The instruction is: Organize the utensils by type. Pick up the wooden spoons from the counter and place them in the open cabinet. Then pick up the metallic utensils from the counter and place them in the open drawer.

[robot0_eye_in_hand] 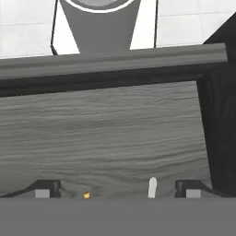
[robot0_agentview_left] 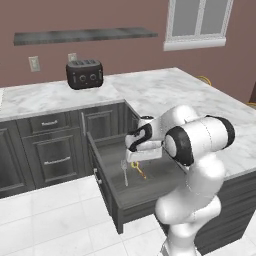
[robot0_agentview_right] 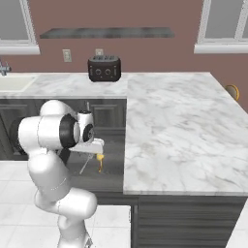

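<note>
The wide drawer (robot0_agentview_left: pixel 111 197) stands pulled out under the white marble counter (robot0_agentview_left: pixel 165 92). On its floor lie a thin silver fork (robot0_agentview_left: pixel 124 173) and a gold-bowled spoon (robot0_agentview_left: pixel 138 168), side by side. They appear again as the fork (robot0_agentview_right: pixel 85 165) and spoon (robot0_agentview_right: pixel 100 160) in the right base view. My gripper (robot0_agentview_left: pixel 141 158) hovers just above them, pointing down into the drawer (robot0_eye_in_hand: pixel 115 133). In the hand view my gripper (robot0_eye_in_hand: pixel 117 191) is open, its fingertips (robot0_eye_in_hand: pixel 46 189) wide apart and holding nothing. The wooden spoons are out of view.
A black toaster (robot0_agentview_left: pixel 84 74) sits at the back of the counter against the wall, toaster (robot0_agentview_right: pixel 103 68). A sink (robot0_agentview_right: pixel 12 83) lies at the far left. The drawer juts into the white-tiled floor (robot0_agentview_left: pixel 55 215) space in front of the base units.
</note>
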